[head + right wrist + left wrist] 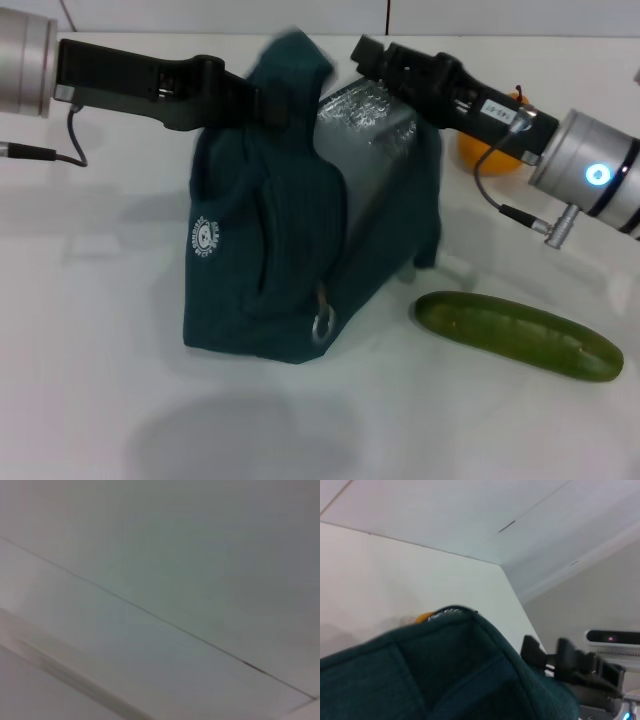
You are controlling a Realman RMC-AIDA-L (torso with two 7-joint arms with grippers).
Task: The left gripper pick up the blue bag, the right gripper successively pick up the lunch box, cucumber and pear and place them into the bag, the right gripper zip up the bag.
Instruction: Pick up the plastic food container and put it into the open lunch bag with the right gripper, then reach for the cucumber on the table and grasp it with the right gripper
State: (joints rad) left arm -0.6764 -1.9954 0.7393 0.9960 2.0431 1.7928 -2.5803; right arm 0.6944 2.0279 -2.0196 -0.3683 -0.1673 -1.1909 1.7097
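At far left of the head view, left gripper [262, 104] reaching in level from the side, clamped on a raised fold of the bag [270, 270] near its top, holding that flap up in a peak. Same fold filling the lower part of the left wrist view [445, 675], dark teal fabric close to the lens.

Centre: one bag, dark blue-green, standing on the white table [90, 330], mouth open toward the right. White round logo [203, 239] on the near side, metal zip ring [322, 324] hanging low at the front. Inside the open mouth, the bag's own lining, silver and shiny.

Just right of the mouth: right gripper [362, 52], coming in slanted from the upper right, tip right at the lining's top edge. Fingers hidden against the lining and fabric, so open or closed cannot be told, nor any hold on the bag's rim. Its dark body also visible far off in the left wrist view [570, 665]. Right wrist view showing only plain pale panels.

Farther right: one pear [488, 150], orange-yellow, on the table behind the right arm, half hidden by it. Front right: one cucumber [518, 335], lying flat, outside the bag, near its lower corner but apart.
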